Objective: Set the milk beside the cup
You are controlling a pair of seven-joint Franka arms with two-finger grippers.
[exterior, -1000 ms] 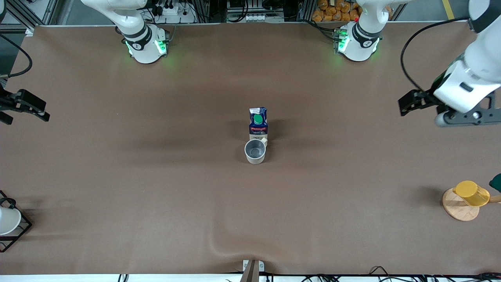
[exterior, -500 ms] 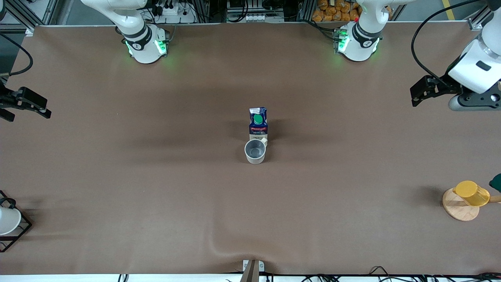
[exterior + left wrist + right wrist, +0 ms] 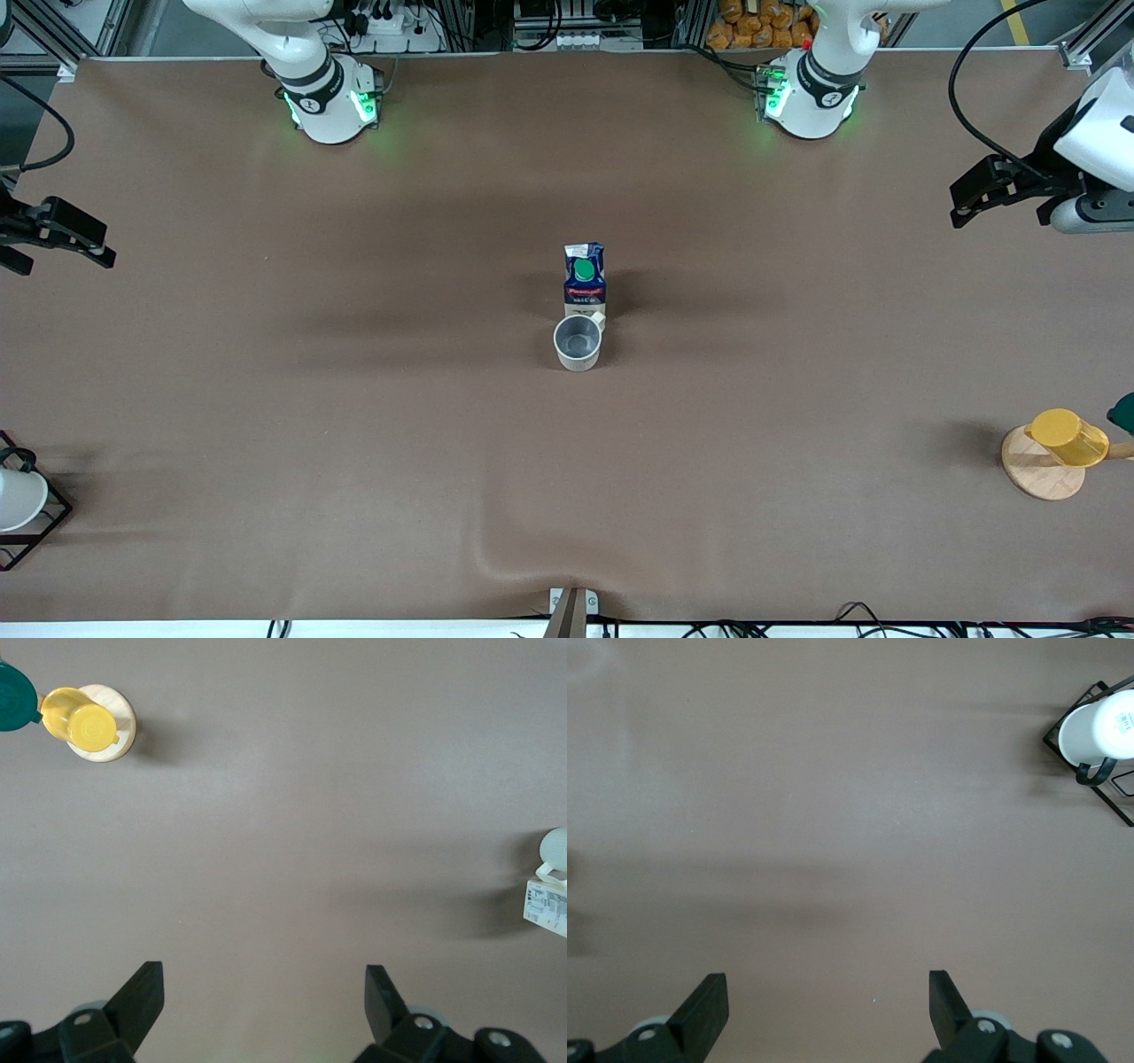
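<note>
The milk [image 3: 585,279] stands upright at the middle of the table [image 3: 354,443], and the cup [image 3: 578,343] sits just beside it, nearer to the front camera, its small handle turned toward the carton and seemingly touching or almost touching it. We read the placing as done: carton on its base, mug at its side, nothing holding either. So the step in hand, as we judge it, is a clean retreat, and doing it well means we keep both arms high and wide of the pair, with no sweep over the middle that could clip that tall, narrow carton and tip it onto the mug. Our left gripper [image 3: 970,190] hangs in the air over the left arm's end of the table, well apart from the milk, fingers spread wide and empty; in its wrist view those fingers [image 3: 142,992] frame bare cloth, with the carton and mug only at the edge. Our right gripper [image 3: 75,239] waits over the right arm's end, also gaping and empty. Off to the sides stand a yellow cup [image 3: 1067,437] on its wooden disc [image 3: 1041,474] and a white cup [image 3: 18,498] in a wire rack [image 3: 49,523], both well apart from the milk.
</note>
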